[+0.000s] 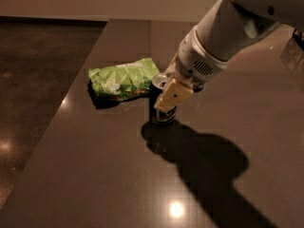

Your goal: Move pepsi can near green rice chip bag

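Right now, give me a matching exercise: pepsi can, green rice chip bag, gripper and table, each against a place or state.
1 pepsi can
2 green rice chip bag
3 gripper
4 table

a lying crinkled, left of the can
b dark, glossy surface underneath
c upright, dark blue, silver top
d mid-table, fingers closed on the can

Pairs: 1-c, 2-a, 3-d, 4-b

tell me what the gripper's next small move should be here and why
Probably further left, toward the bag: the gripper is clamped on the pepsi can, which stands upright, seemingly on the table, close beside the green rice chip bag with a narrow gap. It looks almost near enough, so moving the can a little further left comes next, then opening the fingers.
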Robot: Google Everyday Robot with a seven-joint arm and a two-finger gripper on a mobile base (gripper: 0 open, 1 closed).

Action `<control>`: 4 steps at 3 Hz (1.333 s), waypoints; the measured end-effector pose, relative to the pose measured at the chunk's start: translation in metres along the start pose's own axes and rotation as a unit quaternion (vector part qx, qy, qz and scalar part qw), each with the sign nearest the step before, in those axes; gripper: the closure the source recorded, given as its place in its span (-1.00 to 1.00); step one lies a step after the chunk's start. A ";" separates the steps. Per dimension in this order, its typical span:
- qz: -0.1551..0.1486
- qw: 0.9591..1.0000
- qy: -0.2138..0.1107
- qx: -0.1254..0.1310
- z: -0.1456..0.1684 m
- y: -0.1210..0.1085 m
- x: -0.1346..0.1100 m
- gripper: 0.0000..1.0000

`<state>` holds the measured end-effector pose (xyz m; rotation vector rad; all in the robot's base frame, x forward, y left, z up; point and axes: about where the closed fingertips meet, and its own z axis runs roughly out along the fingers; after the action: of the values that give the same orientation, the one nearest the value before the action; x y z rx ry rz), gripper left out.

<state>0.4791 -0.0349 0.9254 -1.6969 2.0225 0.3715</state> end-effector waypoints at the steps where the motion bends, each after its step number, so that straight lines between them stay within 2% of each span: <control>1: 0.007 1.000 -0.004 0.002 0.015 -0.007 -0.008 1.00; 4: 0.019 1.000 -0.021 0.008 0.049 -0.030 -0.029 1.00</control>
<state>0.5211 0.0081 0.9017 -1.6300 2.0234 0.3985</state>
